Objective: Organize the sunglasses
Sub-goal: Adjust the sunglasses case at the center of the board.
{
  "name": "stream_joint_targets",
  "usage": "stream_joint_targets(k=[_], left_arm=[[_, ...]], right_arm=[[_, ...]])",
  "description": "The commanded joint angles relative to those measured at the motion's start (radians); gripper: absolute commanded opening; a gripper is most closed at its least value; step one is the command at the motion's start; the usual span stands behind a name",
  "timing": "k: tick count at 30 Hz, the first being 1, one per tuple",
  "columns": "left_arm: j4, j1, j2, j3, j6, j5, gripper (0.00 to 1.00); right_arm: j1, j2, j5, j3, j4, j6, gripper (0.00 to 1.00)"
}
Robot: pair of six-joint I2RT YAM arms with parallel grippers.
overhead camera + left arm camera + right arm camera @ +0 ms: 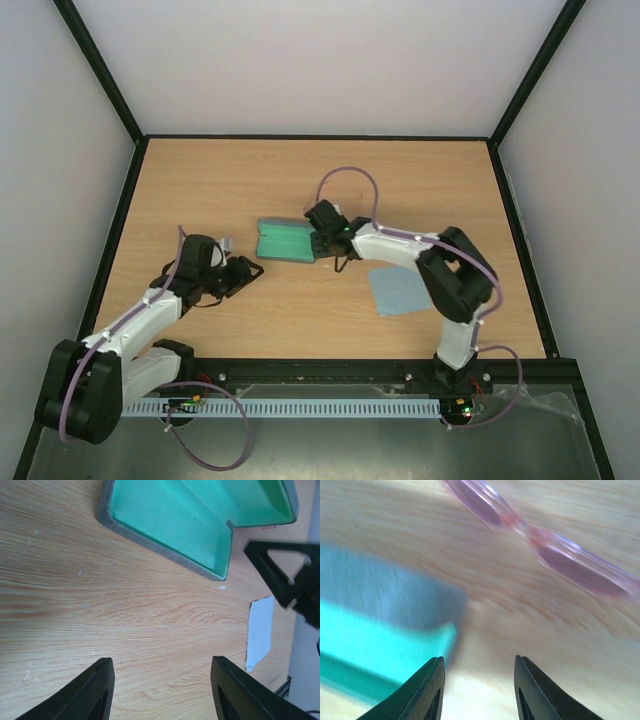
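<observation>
The sunglasses (545, 545), pink-framed with tinted lenses, lie on the wood just beyond my right gripper (479, 667). It is open and empty, its left finger beside the end of the open case (380, 630); this view is blurred. From above, the grey-blue case with green lining (285, 240) lies open mid-table, with the right gripper (320, 222) at its right end; I cannot make out the sunglasses there. My left gripper (252, 270) hovers left of and nearer than the case, open over bare wood (162, 680). The case (190, 520) lies ahead of it.
A light-blue cloth (400, 290) lies flat on the table to the right of the case, near the right arm; its edge also shows as the cloth (260, 635) in the left wrist view. Black rails border the wooden table (200, 180).
</observation>
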Motion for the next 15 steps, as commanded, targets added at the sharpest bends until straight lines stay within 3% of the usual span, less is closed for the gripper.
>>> stream_joint_targets(k=[1, 8, 10, 12, 15], left_arm=[[-0.033, 0.006, -0.041, 0.023, 0.014, 0.017, 0.59], [-0.064, 0.002, -0.049, 0.078, 0.029, 0.042, 0.74], [-0.067, 0.001, -0.043, 0.095, 0.037, 0.055, 0.80], [-0.077, 0.000, -0.042, 0.117, 0.044, 0.059, 0.95], [-0.136, -0.004, -0.044, 0.171, 0.050, 0.057, 0.99]], right_arm=[[0.003, -0.230, 0.033, -0.123, -0.118, 0.025, 0.41], [-0.036, -0.454, -0.034, -0.248, -0.262, 0.050, 0.49], [-0.082, -0.518, -0.075, -0.293, -0.276, 0.057, 0.54], [-0.143, -0.578, -0.111, -0.332, -0.281, 0.061, 0.57], [-0.249, -0.630, -0.184, -0.349, -0.298, 0.063, 0.58]])
